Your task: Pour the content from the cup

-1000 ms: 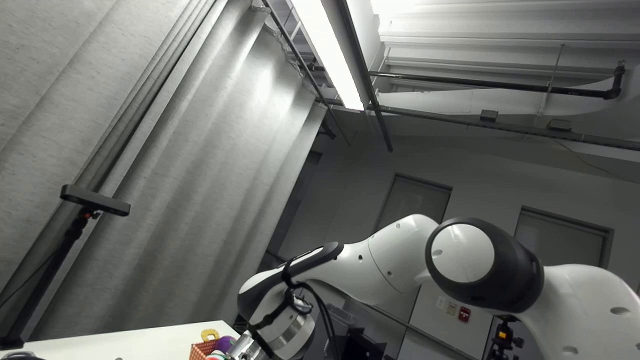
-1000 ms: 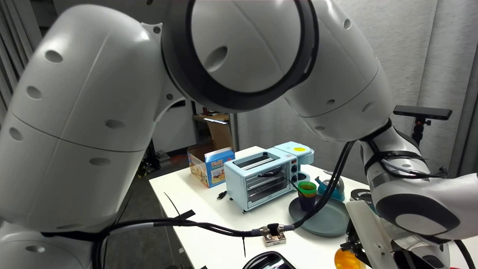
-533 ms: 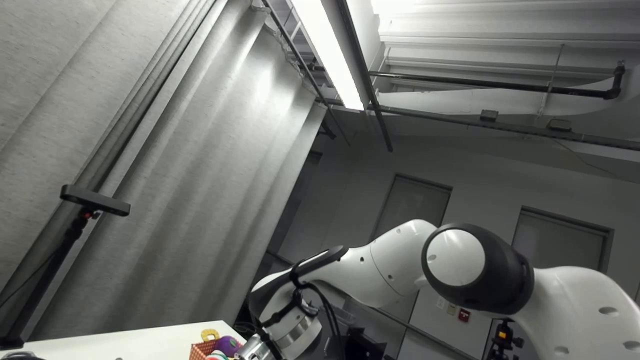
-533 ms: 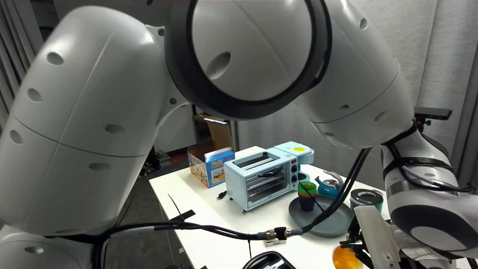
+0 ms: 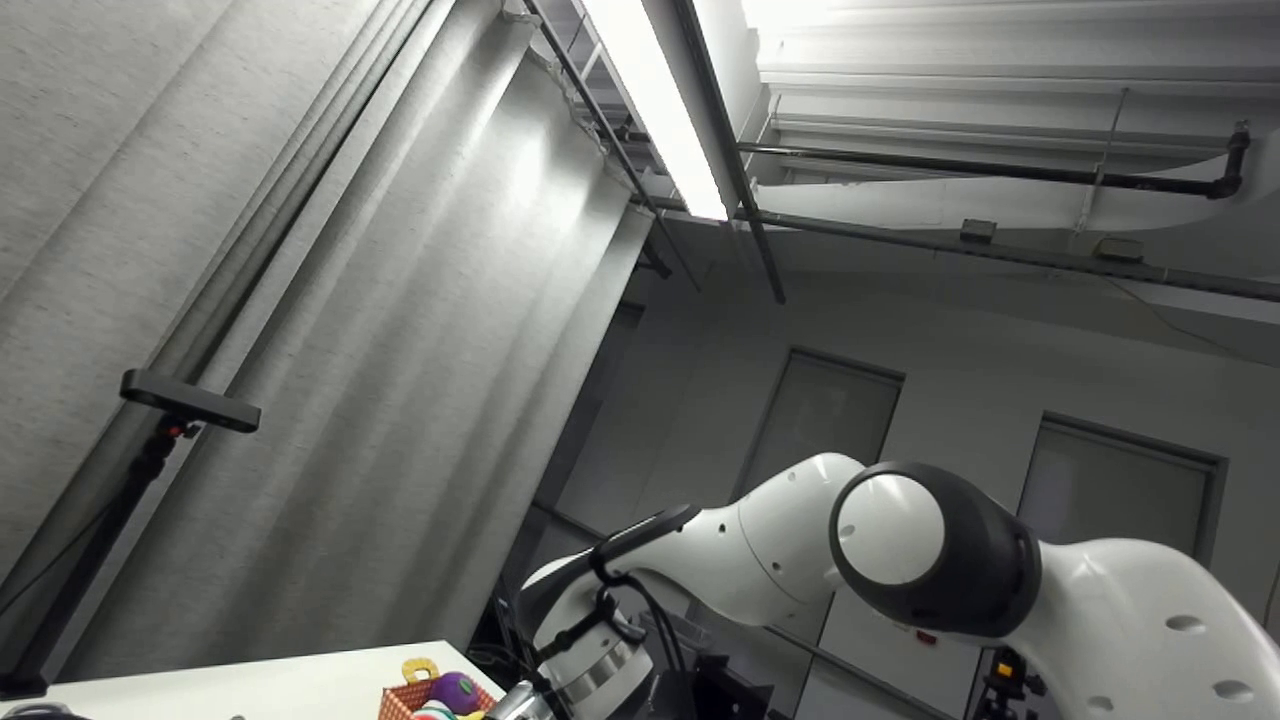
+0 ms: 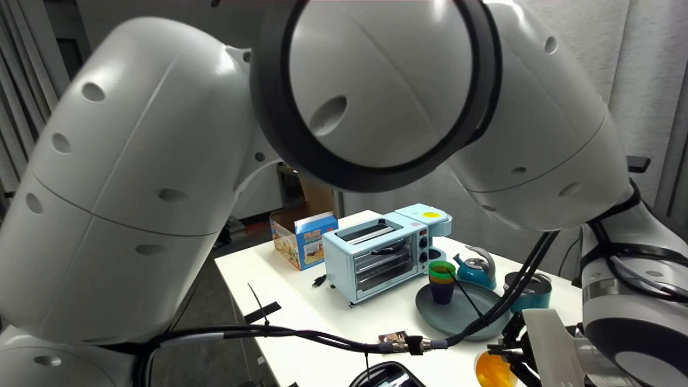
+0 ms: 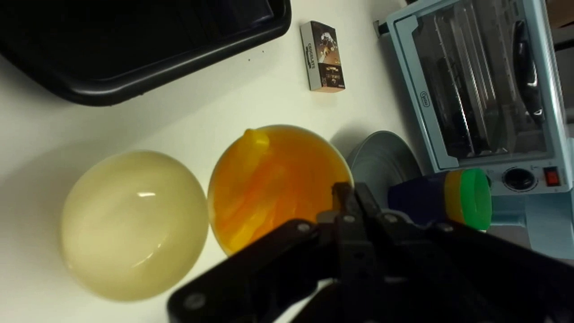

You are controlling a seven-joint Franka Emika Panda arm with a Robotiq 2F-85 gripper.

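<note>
Little room shows between bowl (image 7: 130,220), orange cup (image 7: 314,154); end effector (image 7: 353,193) clamped on cup's rim.

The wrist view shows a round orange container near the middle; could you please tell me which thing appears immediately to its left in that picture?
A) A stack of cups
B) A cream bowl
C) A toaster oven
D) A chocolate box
B: in the wrist view the cream bowl lies just left of the orange container, their edges meeting or nearly so in the picture.
</note>
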